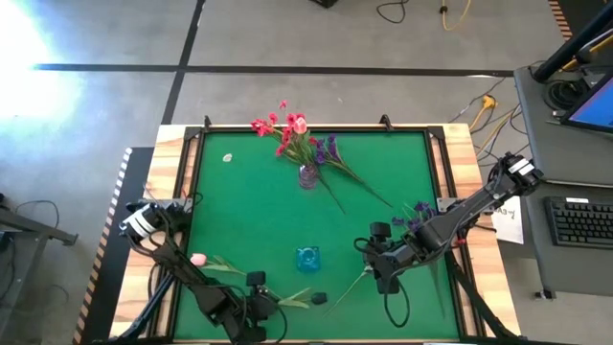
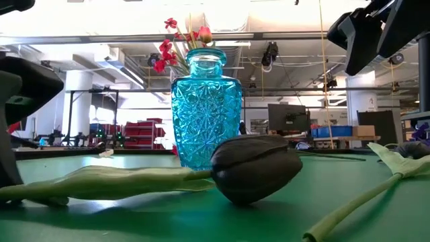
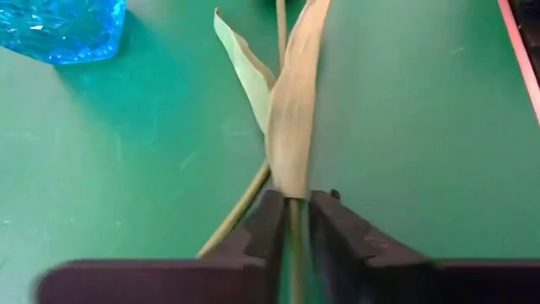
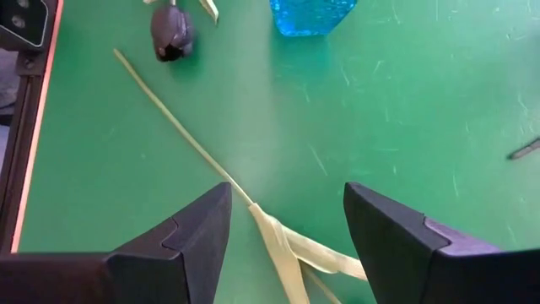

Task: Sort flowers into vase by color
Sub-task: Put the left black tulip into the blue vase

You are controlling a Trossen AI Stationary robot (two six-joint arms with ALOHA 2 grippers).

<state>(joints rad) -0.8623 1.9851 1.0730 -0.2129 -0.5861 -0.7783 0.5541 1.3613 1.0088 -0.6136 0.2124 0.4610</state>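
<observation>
Blue glass vase (image 2: 205, 111) bears no readable writing.

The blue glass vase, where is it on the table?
In the high view the blue glass vase stands on the green table near its front middle, empty, between the two end effectors, with a dark tulip bud lying nearby.

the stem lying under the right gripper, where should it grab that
On the bare stem, between the leaves and its free end, coming straight down. It lies flat and thin on the green mat, slanting between the open fingers of the right gripper, so they should straddle it crosswise.
</observation>
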